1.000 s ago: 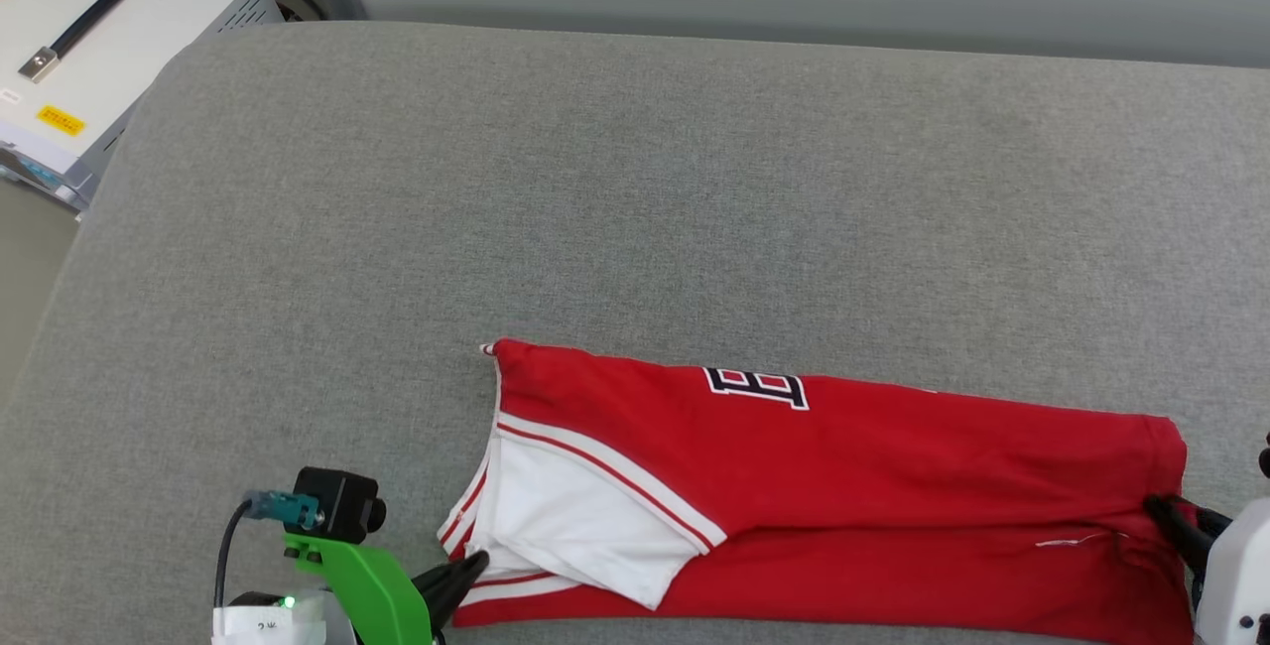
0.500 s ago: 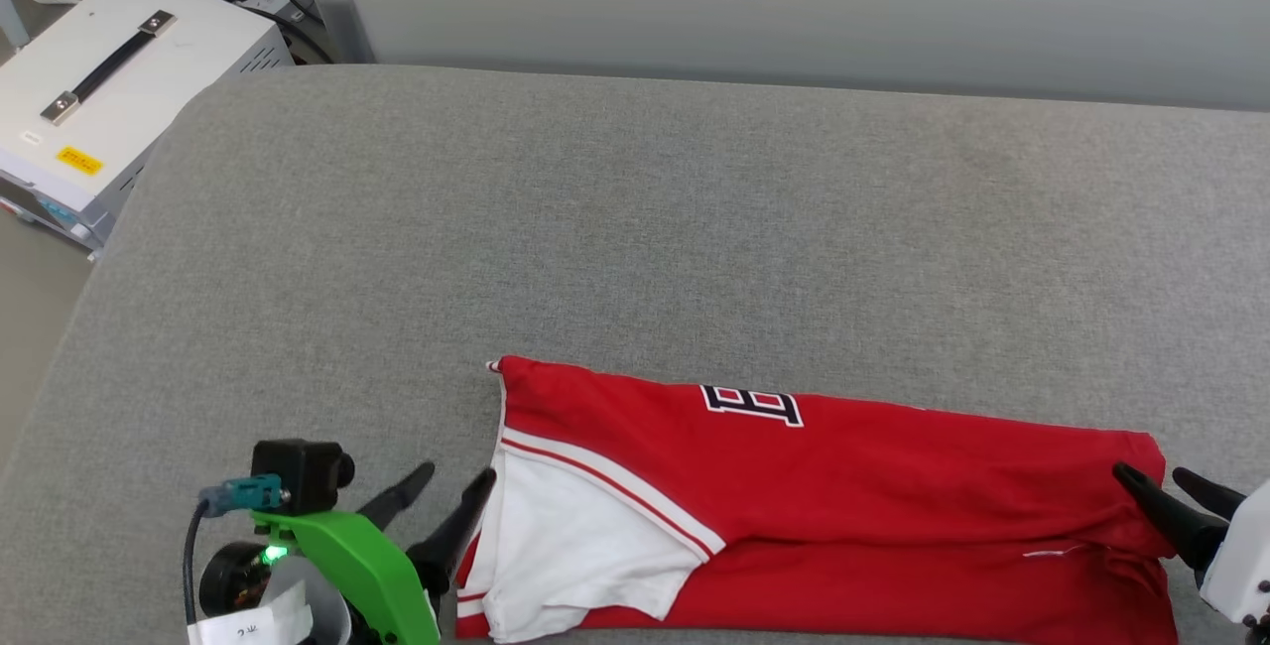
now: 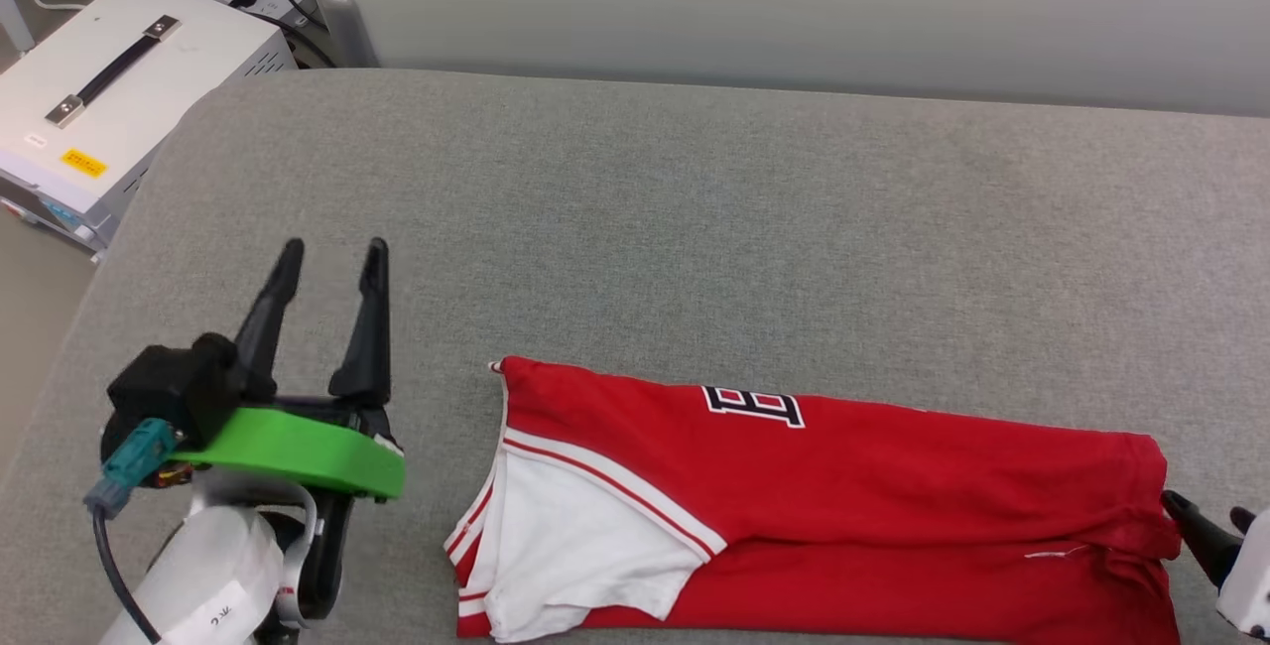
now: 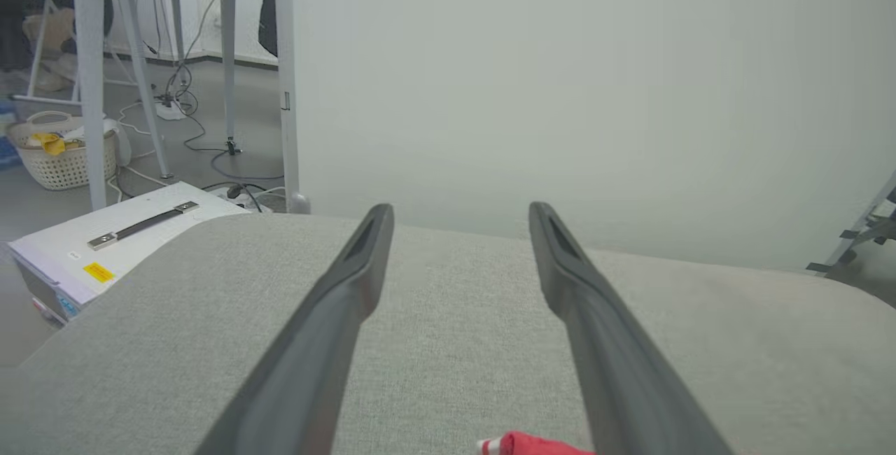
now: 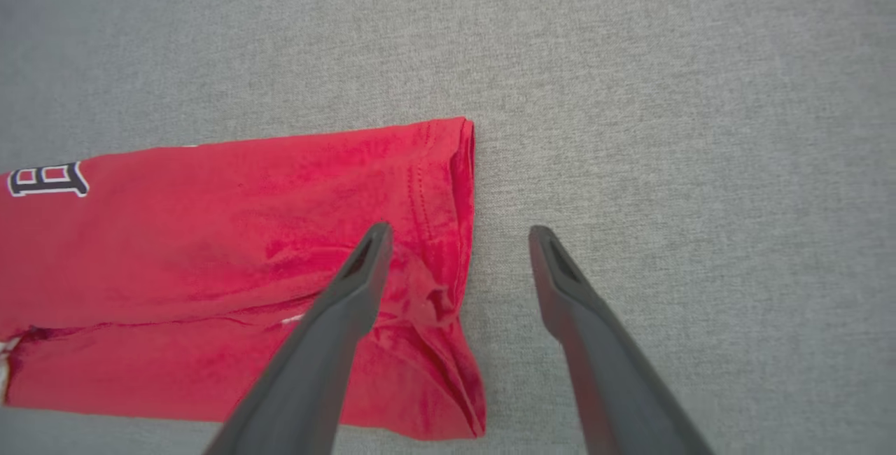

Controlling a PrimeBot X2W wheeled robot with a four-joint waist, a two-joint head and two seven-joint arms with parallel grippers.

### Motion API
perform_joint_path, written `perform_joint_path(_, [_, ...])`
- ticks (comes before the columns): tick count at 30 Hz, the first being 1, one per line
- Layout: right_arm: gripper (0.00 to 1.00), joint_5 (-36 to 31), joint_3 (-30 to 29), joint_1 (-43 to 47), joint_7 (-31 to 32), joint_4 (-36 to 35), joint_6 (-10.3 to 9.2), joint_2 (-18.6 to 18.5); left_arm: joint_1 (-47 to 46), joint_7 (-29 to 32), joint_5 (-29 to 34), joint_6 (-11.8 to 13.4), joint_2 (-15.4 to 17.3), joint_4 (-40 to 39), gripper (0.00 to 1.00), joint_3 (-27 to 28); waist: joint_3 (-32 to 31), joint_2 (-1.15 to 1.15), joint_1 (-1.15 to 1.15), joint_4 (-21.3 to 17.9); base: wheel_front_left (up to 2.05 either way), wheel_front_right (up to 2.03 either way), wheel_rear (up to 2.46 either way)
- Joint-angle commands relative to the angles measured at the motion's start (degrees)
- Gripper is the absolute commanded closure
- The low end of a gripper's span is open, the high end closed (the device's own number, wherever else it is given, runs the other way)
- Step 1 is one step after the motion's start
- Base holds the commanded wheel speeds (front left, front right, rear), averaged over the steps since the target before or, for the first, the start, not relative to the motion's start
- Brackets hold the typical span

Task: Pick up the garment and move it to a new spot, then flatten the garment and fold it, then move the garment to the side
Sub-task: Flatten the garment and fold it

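The red T-shirt [image 3: 843,486] lies as a long folded band on the grey surface [image 3: 695,208], lower middle to right of frame. Open and empty, the left hand [image 3: 334,248] stands left of its sleeve end and the right hand [image 3: 1206,511] at its hem. Folding looks half done; a crosswise fold needs 2 fresh grips.

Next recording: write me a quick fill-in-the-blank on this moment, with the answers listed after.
The left gripper and the right gripper both have their jaws ____.
The one letter showing on the red T-shirt is ____.
Its upturned sleeve is ____ with red-striped trim.
Missing words: open; B; white.
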Motion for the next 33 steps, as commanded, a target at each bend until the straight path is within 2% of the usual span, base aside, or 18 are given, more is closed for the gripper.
perform_joint_path(1, [0.0, -0.84, -0.48, 0.33, 0.44, 0.21, -0.03, 1.2, 0.69, -0.31, 3.35, -0.78, -1.36, -0.65, 0.0, 2.18, 0.57, 0.62, 0.0, 0.07, 0.0, 0.0, 0.0])
perform_joint_path(4, [0.0, -2.29, -1.48, -0.44, 1.03, 1.03, -0.03, 2.89, 3.02, -0.32, 8.85, -3.16, -4.52, -0.71, 0.0, 6.61, 1.41, 0.62, 0.0, 0.04, 0.0, 0.0, 0.0])
perform_joint_path(10, [0.0, -2.78, -2.97, -2.47, 1.76, 3.94, -0.03, 4.91, 3.87, -0.33, 17.02, -8.97, -9.09, -1.18, 0.0, 11.72, 3.43, 0.62, 0.0, 0.3, 0.0, 0.0, 0.0])
perform_joint_path(14, [0.0, -2.5, -3.06, -3.67, 2.28, 6.89, -0.03, 5.38, 4.26, -0.33, 21.05, -11.05, -12.7, -2.85, 0.0, 14.36, 4.91, 0.62, 0.0, 0.69, 0.0, 0.0, 0.0])
perform_joint_path(18, [0.0, -2.25, -1.95, -4.25, 2.37, 9.7, -0.03, 5.56, 3.77, -0.33, 23.17, -13.41, -14.33, -1.85, 0.0, 16.6, 5.8, 0.62, 0.0, 0.92, 0.0, 0.0, 0.0])
perform_joint_path(24, [0.0, -1.44, 0.61, -4.22, 2.35, 13.27, -0.03, 5.89, 3.51, -0.33, 24.7, -14.88, -16.02, -0.85, 0.0, 18.35, 5.95, 0.62, 0.0, 1.08, 0.0, 0.0, 0.0])
perform_joint_path(33, [0.0, 3.66, 6.69, -3.64, 2.87, 15.44, -0.03, 6.32, 3.92, -0.33, 25.34, -15.25, -16.37, 0.15, 0.0, 17.48, 4.49, 0.62, 0.0, 0.73, 0.0, 0.0, 0.0])
